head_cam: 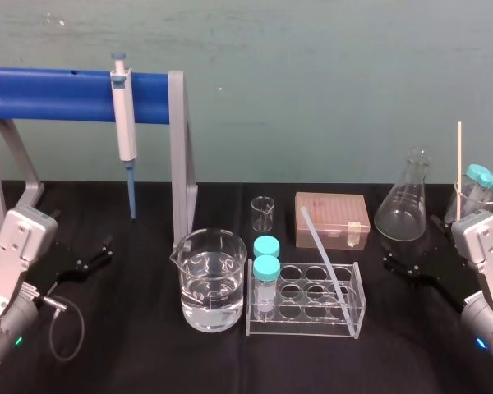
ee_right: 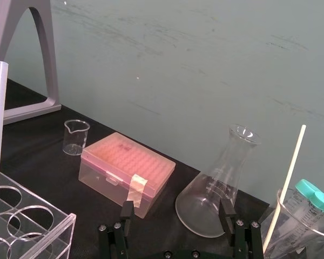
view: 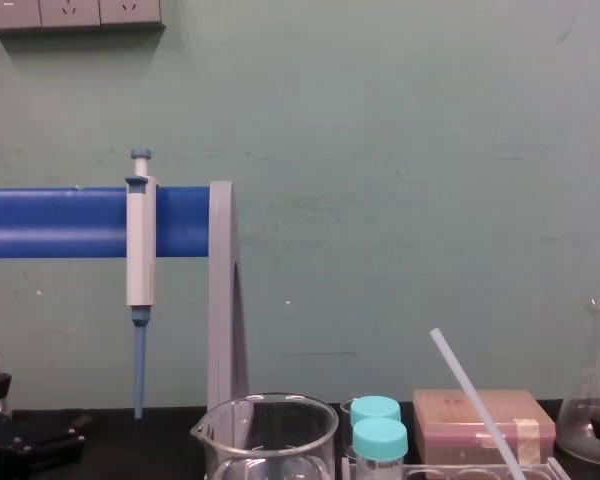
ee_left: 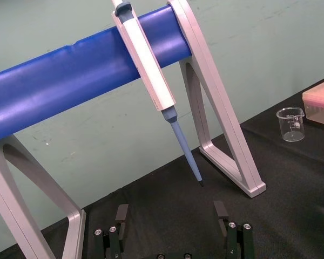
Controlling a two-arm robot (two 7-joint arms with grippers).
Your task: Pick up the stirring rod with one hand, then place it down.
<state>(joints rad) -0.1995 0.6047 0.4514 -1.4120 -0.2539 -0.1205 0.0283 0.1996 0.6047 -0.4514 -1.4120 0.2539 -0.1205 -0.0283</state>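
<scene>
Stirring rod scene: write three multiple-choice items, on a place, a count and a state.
1. The stirring rod rests: A in the big beaker; B leaning in the clear rack; C on the blue stand.
2. Teal-capped tubes in that rack: A none; B two; C four.
3. The left gripper and right gripper are: A open; B shut on the rod; C shut on flasks.
Key: B, its lower end sits in the rack; B, two caps stand at the rack's left end; A, their fingers stand apart, empty.

The head view looks down over the whole worktop [head_cam: 148, 365]. The chest view sits low and faces the wall. Both share the stirring rod [head_cam: 324, 256] and pipette [head_cam: 126, 123]. The wrist views look forward, close above the worktop.
</scene>
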